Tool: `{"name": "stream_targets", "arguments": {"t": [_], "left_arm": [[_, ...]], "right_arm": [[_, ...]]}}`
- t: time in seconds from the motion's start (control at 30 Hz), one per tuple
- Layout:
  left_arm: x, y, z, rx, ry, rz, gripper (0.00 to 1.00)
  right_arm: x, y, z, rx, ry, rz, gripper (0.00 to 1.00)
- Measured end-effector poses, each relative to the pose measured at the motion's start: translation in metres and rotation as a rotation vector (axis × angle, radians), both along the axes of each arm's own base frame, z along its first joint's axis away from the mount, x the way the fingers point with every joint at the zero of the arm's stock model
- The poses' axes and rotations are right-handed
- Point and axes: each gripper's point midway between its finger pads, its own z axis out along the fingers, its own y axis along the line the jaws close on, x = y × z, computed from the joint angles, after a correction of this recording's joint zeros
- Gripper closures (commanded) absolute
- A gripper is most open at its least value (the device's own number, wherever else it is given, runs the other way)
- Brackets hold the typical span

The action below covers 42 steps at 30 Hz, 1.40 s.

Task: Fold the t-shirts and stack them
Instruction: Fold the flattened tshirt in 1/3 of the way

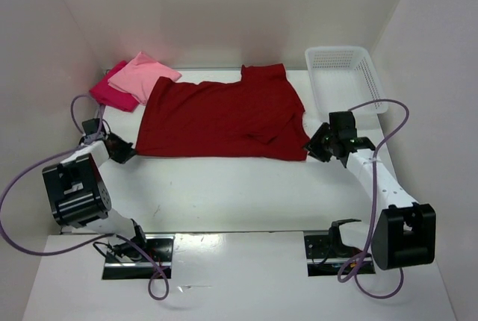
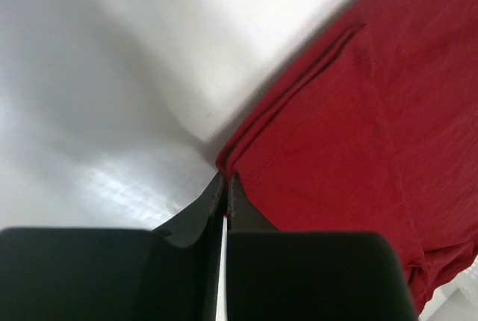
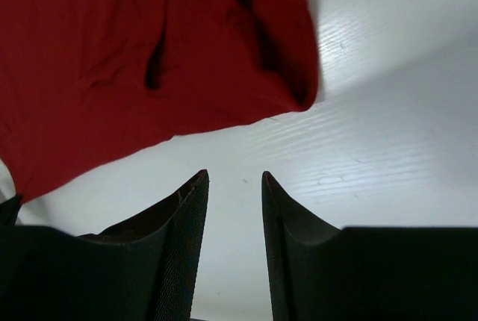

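The dark red t-shirt (image 1: 224, 116) lies spread flat across the far middle of the table. My left gripper (image 1: 127, 149) is at its near left corner. In the left wrist view the jaws (image 2: 225, 179) are closed, with the shirt's corner (image 2: 358, 127) pinched at their tips. My right gripper (image 1: 312, 145) is open and empty, just off the shirt's near right corner. In the right wrist view it (image 3: 234, 175) hovers over bare table, with the cloth (image 3: 112, 52) beyond its tips. The light pink t-shirt (image 1: 146, 75) lies folded on the folded crimson-magenta t-shirt (image 1: 112, 95) at the far left.
A white lattice basket (image 1: 336, 51) stands at the far right, close behind the right arm. White walls close in the table on the left, back and right. Purple cables loop beside both arms.
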Motion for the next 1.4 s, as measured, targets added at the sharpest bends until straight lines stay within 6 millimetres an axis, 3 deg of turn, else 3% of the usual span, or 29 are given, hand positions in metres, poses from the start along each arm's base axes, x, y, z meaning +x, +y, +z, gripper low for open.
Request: {"name": "stream_targets", "arguments": {"t": [0.13,0.4,0.73,0.8,0.83,0.87,0.97,1.0,1.2,1.33,1.4], "left_arm": [[-0.015,0.007,0.006,0.011,0.004,0.019,0.95],[-0.019,-0.003,-0.001,-0.038,0.003,-0.001,0.95],[-0.016,-0.018,-0.002,-0.066,-0.018,-0.044,0.95],[-0.016,-0.019,-0.004,-0.07,-0.016,-0.047,0.95],[-0.016,-0.019,-0.006,-0.072,-0.013,-0.047,0.95],[-0.016,-0.02,-0.006,-0.074,-0.012,-0.049,0.97],[-0.016,-0.021,-0.006,-0.078,-0.014,-0.055,0.98],[-0.016,-0.022,-0.006,-0.079,-0.015,-0.056,0.98],[-0.018,-0.022,-0.007,-0.078,-0.006,-0.056,1.0],[-0.025,-0.025,-0.01,-0.083,0.017,-0.053,1.0],[-0.031,-0.029,-0.01,-0.089,0.027,-0.055,1.0]], "right_arm": [[-0.003,-0.006,-0.014,-0.021,0.039,-0.023,0.6],[-0.01,-0.007,-0.076,-0.049,0.227,-0.023,0.58],[0.0,-0.012,-0.088,-0.086,0.21,-0.051,0.54],[0.0,-0.013,-0.097,-0.095,0.235,-0.054,0.61],[0.002,-0.013,-0.098,-0.092,0.237,-0.061,0.65],[0.005,-0.014,-0.098,-0.096,0.227,-0.065,0.76],[0.009,-0.015,-0.101,-0.103,0.229,-0.079,0.98],[0.01,-0.016,-0.101,-0.106,0.228,-0.086,1.0],[0.008,-0.036,-0.093,-0.083,0.232,-0.166,1.0],[-0.009,-0.061,-0.064,0.015,0.188,-0.279,1.0],[-0.017,-0.062,-0.05,0.044,0.179,-0.296,1.0]]}}
